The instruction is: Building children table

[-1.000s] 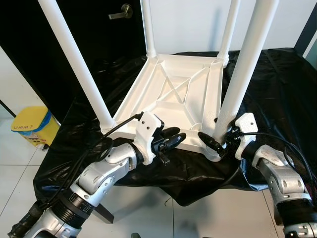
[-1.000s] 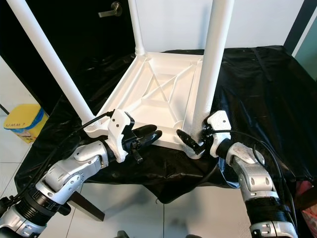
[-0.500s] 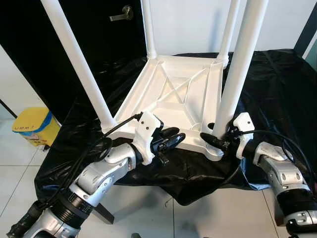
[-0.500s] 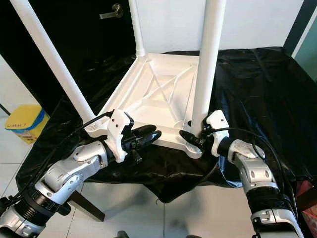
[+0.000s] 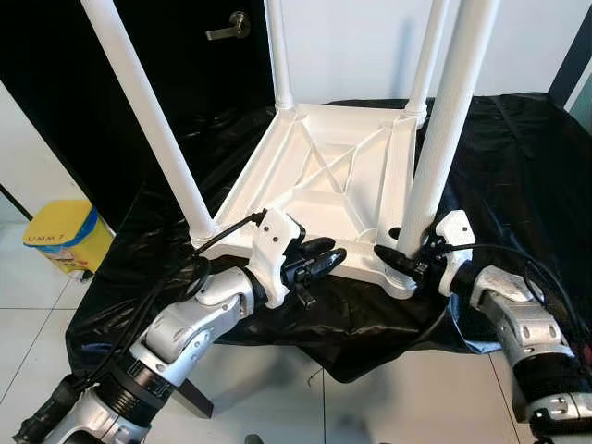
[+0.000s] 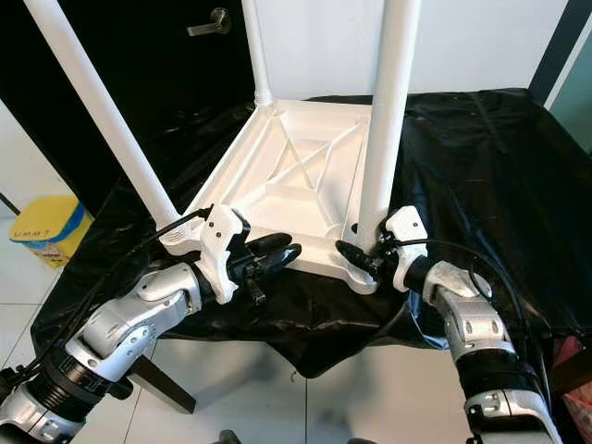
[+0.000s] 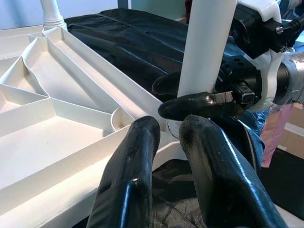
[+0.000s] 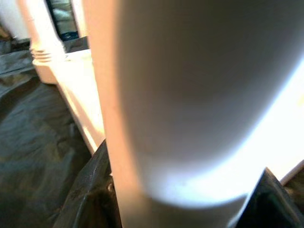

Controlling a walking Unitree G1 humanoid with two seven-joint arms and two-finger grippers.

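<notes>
Left eye view: white children's table (image 5: 324,176) lies upside down on a desk (image 5: 518,148) w/ black sheet, legs pointing up. Right pincer (image 5: 400,263) is clamped round the base of the near-right leg (image 5: 444,139), fingers either side. Left pincer (image 5: 319,257) sits just beside the table's near edge, fingers almost together, holding nothing. Yellow bin (image 5: 57,236) on floor, well apart from the table.

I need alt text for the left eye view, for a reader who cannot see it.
A white children's table lies upside down on a black sheet, its legs pointing up. The right gripper grips the near right leg at its base, while the left gripper rests at the table's near edge. A yellow bin stands on the floor at left.
</notes>
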